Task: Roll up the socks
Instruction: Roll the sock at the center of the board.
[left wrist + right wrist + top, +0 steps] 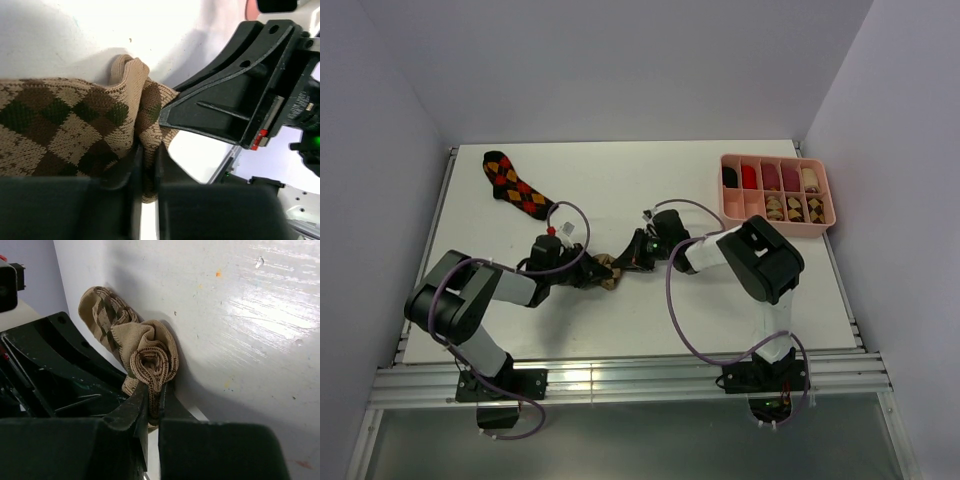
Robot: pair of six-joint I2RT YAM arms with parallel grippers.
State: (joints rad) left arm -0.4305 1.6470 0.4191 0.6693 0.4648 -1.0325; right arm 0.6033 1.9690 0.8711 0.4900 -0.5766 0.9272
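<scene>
My left claw [145, 157] is pinched narrow on the tan-brown-cream argyle knit sock [70, 125], with fabric caught between its fingers. My right claw [152, 402] is clamped tight on that sock's coiled end, facing the left one. The sock lies between both claws on the white desk [650, 180]. Well beyond the sock, to its far left, lies a black-red-orange argyle sock [517, 185]. Well off to its far right sits a pink compartment tray [830, 205].
</scene>
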